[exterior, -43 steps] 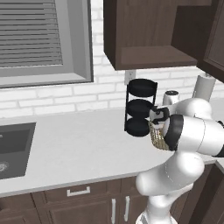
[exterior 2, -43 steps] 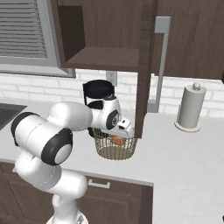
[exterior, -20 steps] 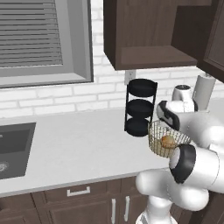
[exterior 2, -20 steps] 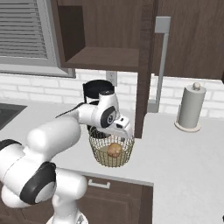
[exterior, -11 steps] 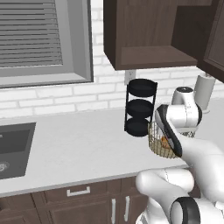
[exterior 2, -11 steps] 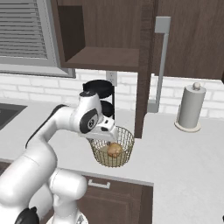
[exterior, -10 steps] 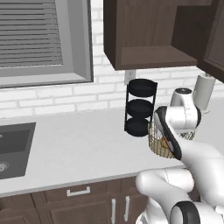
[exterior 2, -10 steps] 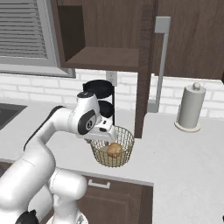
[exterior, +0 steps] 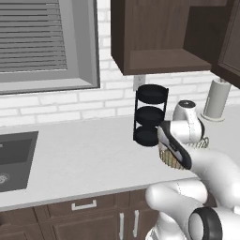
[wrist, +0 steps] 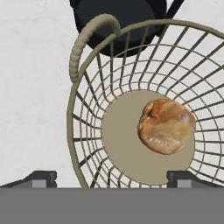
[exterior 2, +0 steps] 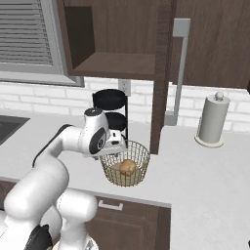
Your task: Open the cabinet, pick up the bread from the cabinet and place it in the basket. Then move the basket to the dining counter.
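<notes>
On the light grey counter (exterior 2: 205, 180), wide-spread gripper (wrist: 111, 177) seemingly straddles basket (wrist: 87, 131) rim.

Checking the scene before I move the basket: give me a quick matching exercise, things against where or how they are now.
Things:
1. bread
2. basket
3. cabinet
4. gripper

States:
A. door open, shelf bare
B. jaws open, straddling the basket rim
C. lying on the basket's pale bottom
D. on the grey counter beside the black rack

Pairs: 1-C, 2-D, 3-A, 4-B
</notes>
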You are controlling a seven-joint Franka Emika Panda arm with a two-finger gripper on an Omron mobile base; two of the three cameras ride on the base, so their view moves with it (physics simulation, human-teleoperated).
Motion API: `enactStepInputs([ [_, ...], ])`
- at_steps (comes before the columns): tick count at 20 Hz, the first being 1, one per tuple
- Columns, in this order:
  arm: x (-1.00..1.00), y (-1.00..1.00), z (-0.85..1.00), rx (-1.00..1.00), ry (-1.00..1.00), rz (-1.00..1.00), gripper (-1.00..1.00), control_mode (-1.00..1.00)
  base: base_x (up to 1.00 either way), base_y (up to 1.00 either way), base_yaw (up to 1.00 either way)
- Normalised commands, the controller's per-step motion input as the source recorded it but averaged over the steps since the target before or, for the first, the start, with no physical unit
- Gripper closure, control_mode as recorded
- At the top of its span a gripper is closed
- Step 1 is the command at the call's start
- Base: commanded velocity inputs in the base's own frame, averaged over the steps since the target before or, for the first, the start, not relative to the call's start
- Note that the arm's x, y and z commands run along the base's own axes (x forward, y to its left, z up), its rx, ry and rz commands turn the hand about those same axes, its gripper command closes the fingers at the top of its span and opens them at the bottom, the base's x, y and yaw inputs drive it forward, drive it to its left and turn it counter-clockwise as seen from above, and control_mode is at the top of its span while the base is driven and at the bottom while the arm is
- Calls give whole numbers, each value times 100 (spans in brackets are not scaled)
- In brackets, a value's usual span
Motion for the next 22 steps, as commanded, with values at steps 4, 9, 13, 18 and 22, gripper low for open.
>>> enactStepInputs([
  [4,31,17,-4,-1,20,24,-100,-100,0,0,0],
  [9,-1,2,-21,-1,18,10,-100,-100,0,0,0],
  [13,-17,-7,-33,-5,4,2,-100,-100,0,0,0],
  [18,-20,0,-53,-3,0,0,-100,-100,0,0,0],
  [22,-9,0,-47,0,0,0,-100,-100,0,0,0],
])
